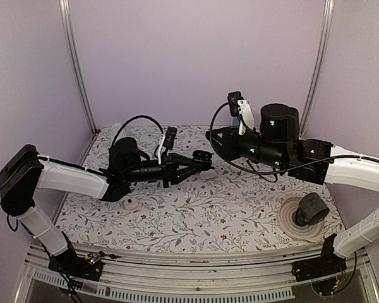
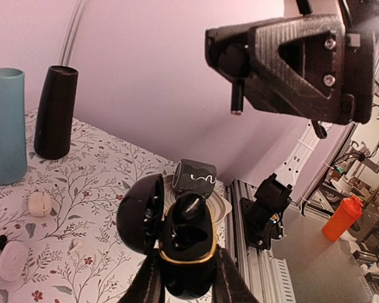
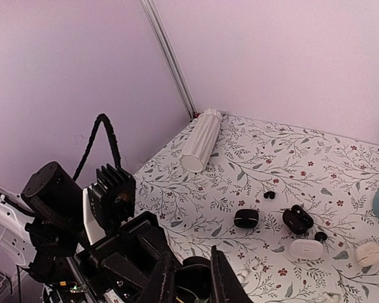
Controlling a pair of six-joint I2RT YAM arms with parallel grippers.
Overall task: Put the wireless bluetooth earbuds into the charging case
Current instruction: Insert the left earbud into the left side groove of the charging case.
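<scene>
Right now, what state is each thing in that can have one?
left end effector, shut on black charging case
black charging case, lid open, held off the table
right end effector, shut on black earbud
black earbud, pinched, stem sticking out
white ribbed vase, lying on its side
blue vase, upright
black vase, upright

Mid-desk the way is barred. The left arm and right arm reach in and meet in the air. The right gripper, a small black earbud in its jaws, hangs above the open black pebble-shaped case pinched by the left gripper, with open air between them. A tall teal vase and a tall black vase stand upright near the wall, and a white ribbed cylinder lies in the far corner. Black cases and white cases litter the floral desk. The near strip lies open between a small white round object and a white dish carrying a black cylinder.
</scene>
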